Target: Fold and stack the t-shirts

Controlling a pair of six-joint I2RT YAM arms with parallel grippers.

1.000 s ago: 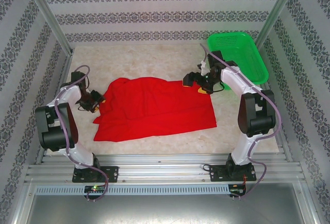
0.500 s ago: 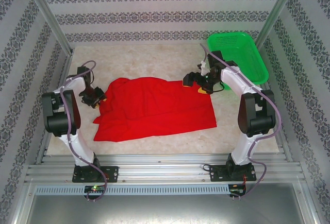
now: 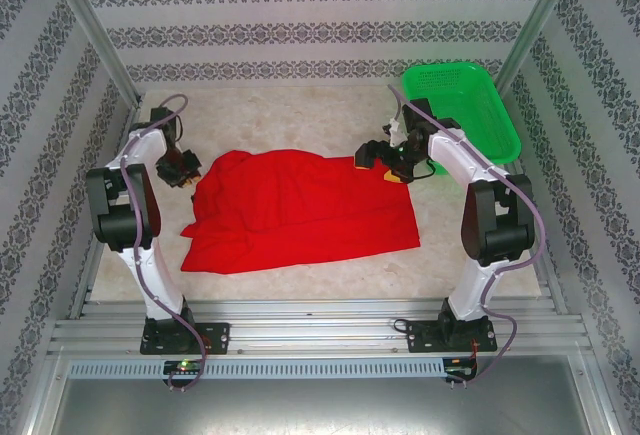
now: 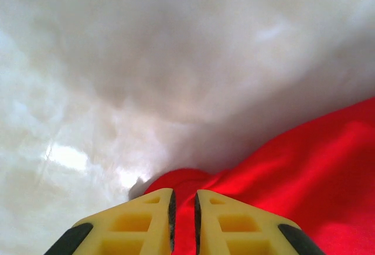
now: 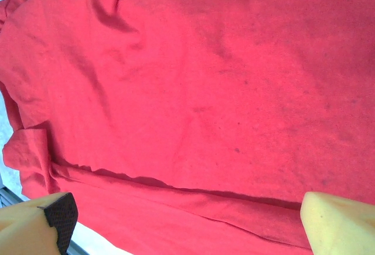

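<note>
**Red shirt spread on the table, left jaws empty near its corner**

From the top camera, the red t-shirt (image 3: 300, 210) lies flat and plain side up in the middle of the pale table (image 3: 280, 115), roughly rectangular, with a fold line running across it. The left gripper (image 3: 186, 170) sits at the shirt's far left corner. The right gripper (image 3: 372, 155) is at the far right corner, just beside the cloth's edge. A green mesh basket (image 3: 465, 95) stands in the table's far right corner, apart from the shirt.

In the left wrist camera, the left gripper (image 4: 183, 191) has its yellow fingers (image 4: 137, 220) drawn almost together. Red cloth shows in the thin slit between them, but they are empty, near the edge of the t-shirt (image 4: 304, 167), which spreads away to the right over the table (image 4: 146, 61).

In the right wrist camera, the right gripper (image 5: 184, 208) is spread wide and holds nothing. Its fingers (image 5: 337, 220) sit at the two lower corners, and the t-shirt (image 5: 205, 79) lies beneath, lightly creased.
</note>
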